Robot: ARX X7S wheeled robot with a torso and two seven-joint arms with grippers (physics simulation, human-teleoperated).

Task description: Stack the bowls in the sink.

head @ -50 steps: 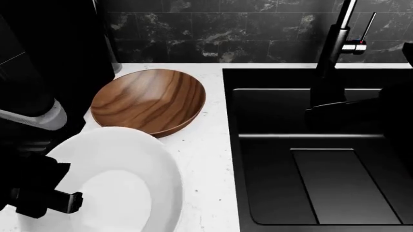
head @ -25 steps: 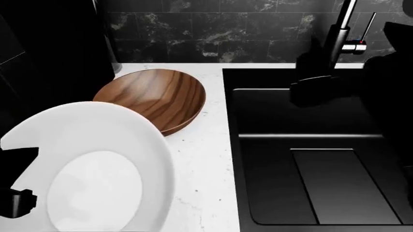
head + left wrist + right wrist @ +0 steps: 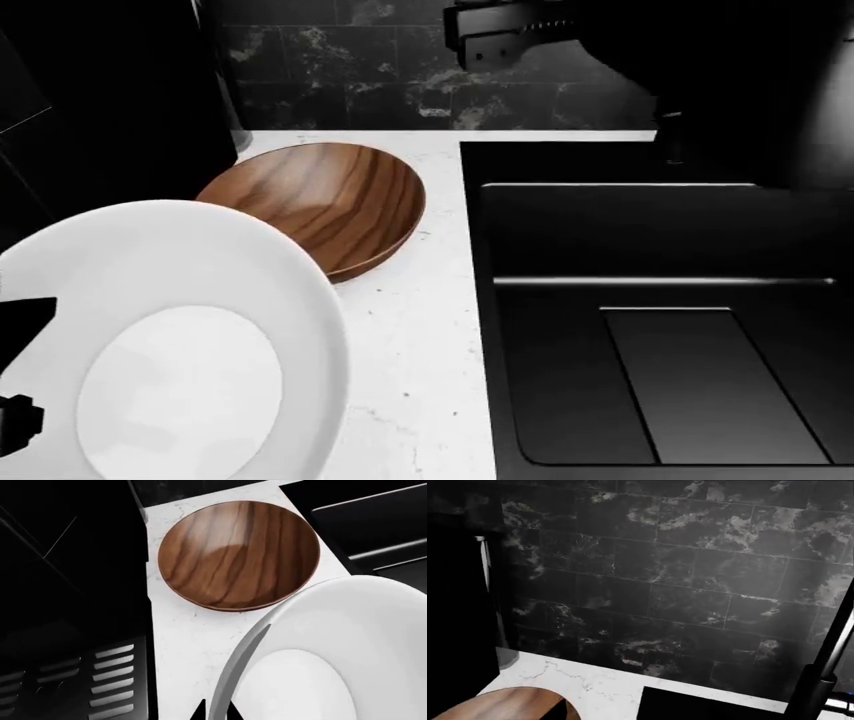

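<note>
The glossy white bowl (image 3: pixel 174 340) is lifted and tilted at the lower left of the head view, over the white countertop (image 3: pixel 427 330). My left gripper (image 3: pixel 215 713) is shut on the white bowl (image 3: pixel 333 650), with its rim between the two fingertips. Beyond it, the brown wooden bowl (image 3: pixel 314 205) rests on the counter; both wrist views show the wooden bowl (image 3: pixel 239 555) (image 3: pixel 500 705) too. The black sink (image 3: pixel 667 250) lies to the right with nothing in it. My right gripper (image 3: pixel 463 35) is raised high before the back wall, open and holding nothing.
A dark marbled tile wall (image 3: pixel 680 580) runs behind the counter. The faucet (image 3: pixel 827 655) stands at the sink's back edge, mostly hidden by my right arm in the head view. A tall black block (image 3: pixel 120 90) fills the far left.
The white bowl has risen and tilted in my left gripper. My right arm has swung up and leftward from over the sink to the top of the head view.
</note>
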